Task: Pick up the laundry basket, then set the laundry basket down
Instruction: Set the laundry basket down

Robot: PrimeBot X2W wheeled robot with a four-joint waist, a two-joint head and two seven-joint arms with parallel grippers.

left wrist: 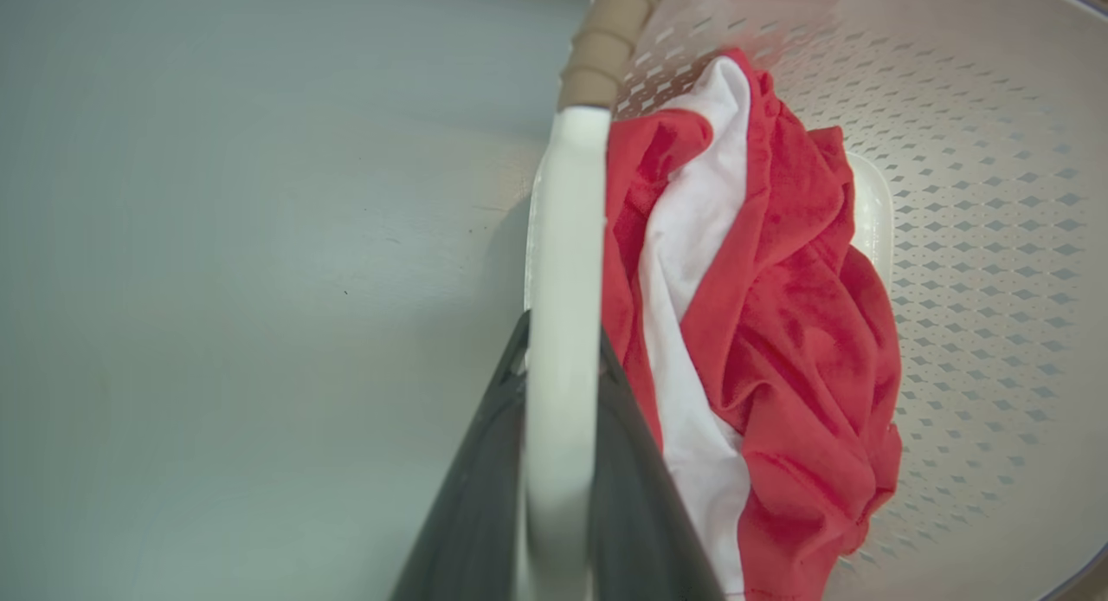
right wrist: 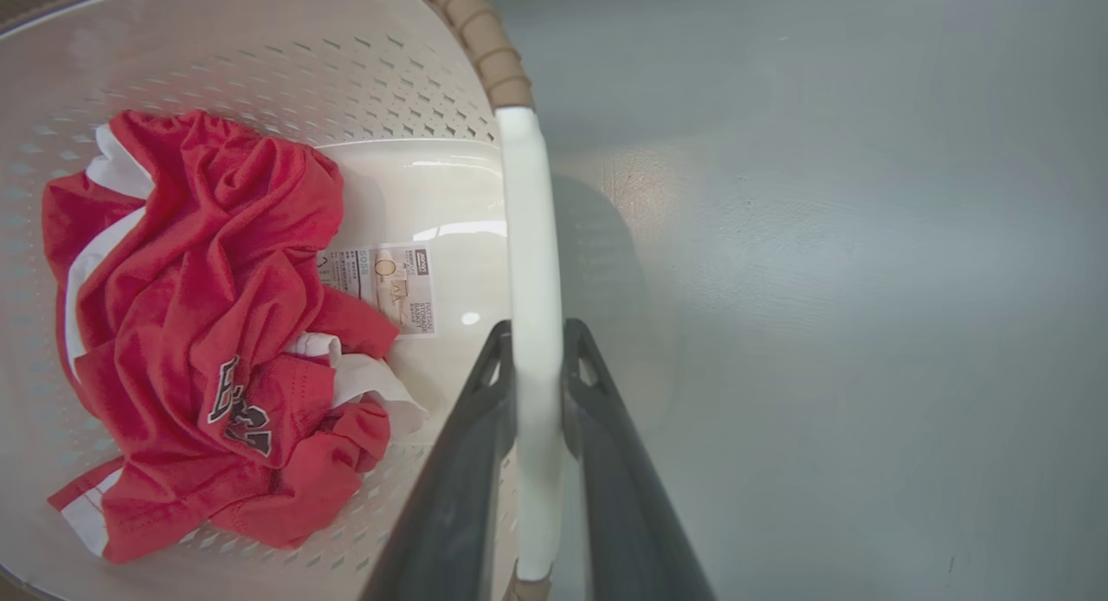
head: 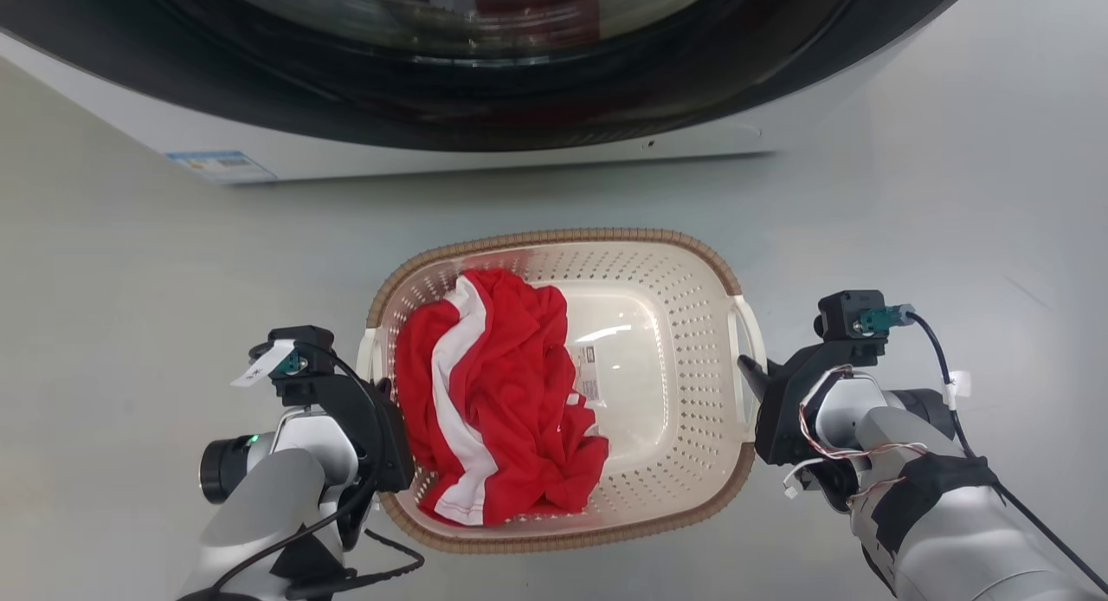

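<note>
Clamping laundry basket (head: 658, 263): left pincer (left wrist: 563, 334), right pincer (right wrist: 537, 327).

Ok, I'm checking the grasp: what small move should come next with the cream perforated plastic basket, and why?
Probably lower both arms together, level. The left gripper and right gripper are each shut on a white side handle of the cream-white perforated plastic laundry basket, so the grasp looks ready; the crumpled red-and-white garment lies toward its left side, so an uneven descent could tilt it.
</note>
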